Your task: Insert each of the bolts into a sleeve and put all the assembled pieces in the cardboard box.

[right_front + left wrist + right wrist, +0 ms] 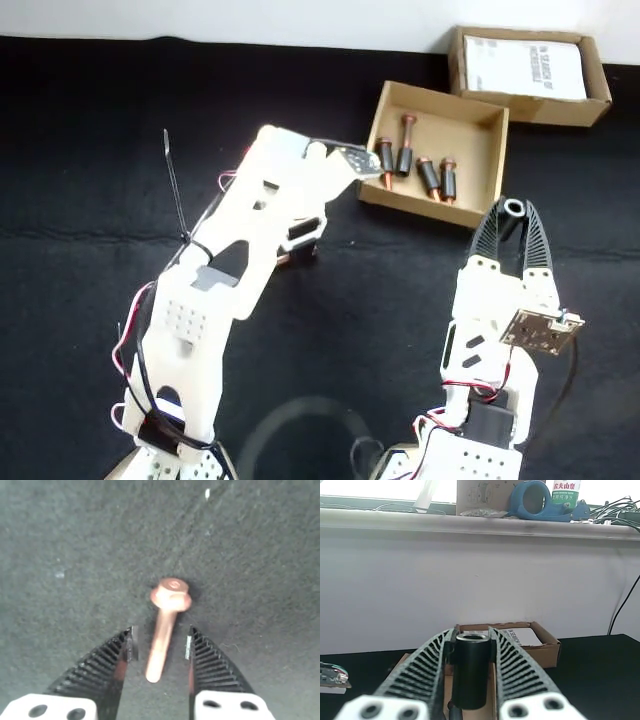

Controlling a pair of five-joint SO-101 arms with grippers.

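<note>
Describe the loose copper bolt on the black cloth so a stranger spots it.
On the black cloth-covered table, find the left gripper. Between its open fingers lies a copper-coloured flanged bolt, bare, unlike the four black-sleeved bolts in the brown cardboard box.

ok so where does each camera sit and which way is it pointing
High view: fixed overhead, looking down on black cloth, left arm, right arm and the cardboard box.
Left wrist view: on the left wrist, facing down at a bolt lying between the fingers of the open left pincer.
Right wrist view: on the right wrist, facing level toward the white wall; the right pincer grips a sleeve.
Shared: high and right wrist views both show that sleeve and the paper-filled box.
</note>
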